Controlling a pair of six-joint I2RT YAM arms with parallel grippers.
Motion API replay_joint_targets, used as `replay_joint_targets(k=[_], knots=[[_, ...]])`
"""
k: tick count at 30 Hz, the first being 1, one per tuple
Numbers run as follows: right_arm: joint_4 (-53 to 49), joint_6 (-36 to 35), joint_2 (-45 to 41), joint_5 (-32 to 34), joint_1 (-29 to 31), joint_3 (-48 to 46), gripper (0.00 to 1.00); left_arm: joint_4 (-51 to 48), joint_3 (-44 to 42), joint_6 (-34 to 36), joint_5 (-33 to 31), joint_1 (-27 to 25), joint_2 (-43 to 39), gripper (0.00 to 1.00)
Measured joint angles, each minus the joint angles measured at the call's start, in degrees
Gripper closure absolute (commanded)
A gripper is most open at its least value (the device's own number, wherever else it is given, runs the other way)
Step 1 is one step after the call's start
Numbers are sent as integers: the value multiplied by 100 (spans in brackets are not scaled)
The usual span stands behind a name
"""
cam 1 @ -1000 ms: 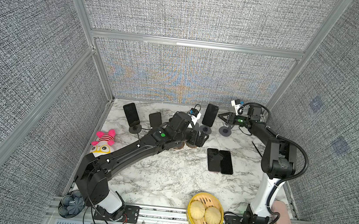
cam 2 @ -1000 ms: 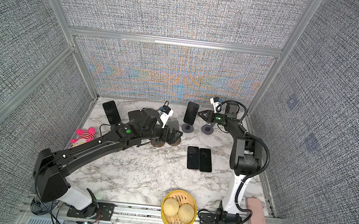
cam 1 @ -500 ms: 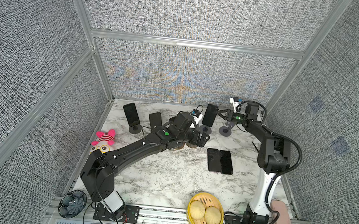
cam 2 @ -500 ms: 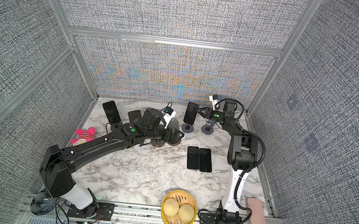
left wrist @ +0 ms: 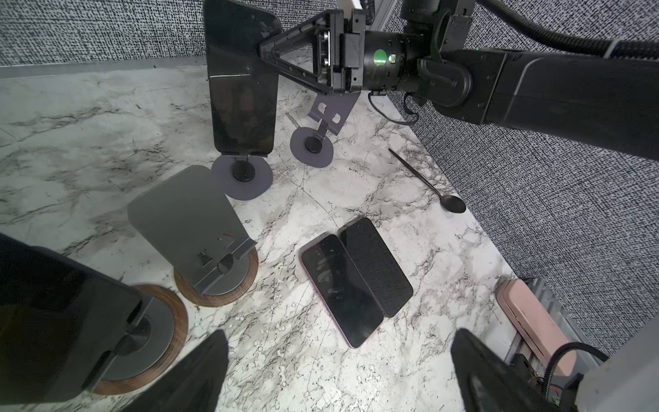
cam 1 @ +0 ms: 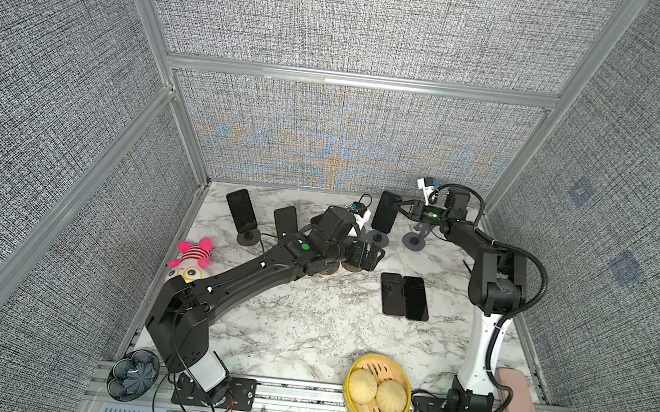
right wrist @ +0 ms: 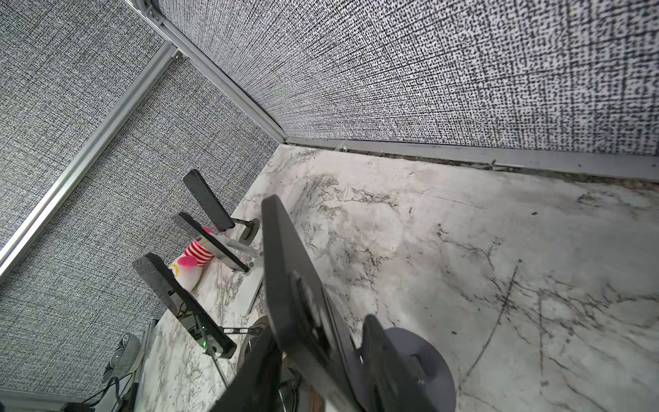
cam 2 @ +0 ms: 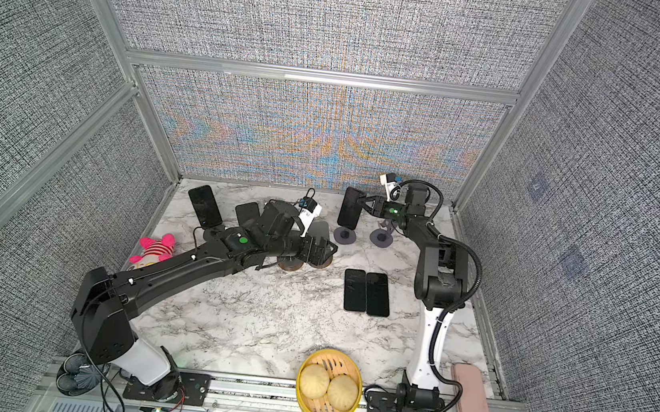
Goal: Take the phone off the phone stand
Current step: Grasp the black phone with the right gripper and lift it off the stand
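A black phone [cam 1: 385,217] [cam 2: 350,213] leans upright on a purple phone stand [cam 1: 377,238] [left wrist: 242,174] at the back middle of the marble table. My right gripper [cam 1: 400,208] [cam 2: 365,208] reaches it from the right. One finger is in front of the phone's [left wrist: 242,89] upper part and one is behind it. In the right wrist view the phone [right wrist: 285,267] lies edge-on between the jaws of the right gripper [right wrist: 317,328], with a thin gap at one finger. The phone still rests in its stand. My left gripper [cam 1: 371,257] [left wrist: 338,360] hangs wide open and empty over the table.
An empty purple stand [cam 1: 414,241] sits just right of the phone's stand. Two phones [cam 1: 404,296] lie flat side by side. Two wood-based stands [left wrist: 199,228] are beside the left gripper. More phones on stands [cam 1: 241,210], a spoon [left wrist: 428,185], a bun steamer [cam 1: 377,391] and a plush toy [cam 1: 194,251] are around.
My right gripper has moved left from above the empty stand to the phone, and its jaws have narrowed around it. The left gripper has shifted slightly and stayed wide open.
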Motion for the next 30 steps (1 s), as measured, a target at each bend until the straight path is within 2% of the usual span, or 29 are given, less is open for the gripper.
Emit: replay_joint_targets(k=[17, 21, 30], knots=[[219, 151, -35, 33, 33, -31, 79, 44, -103, -72, -107, 0, -2, 2], [219, 142, -35, 61, 33, -31, 86, 44, -116, -114, -131, 0, -2, 2], [162, 125, -76, 63, 31, -70, 87, 39, -116, -114, -129, 0, 15, 2]])
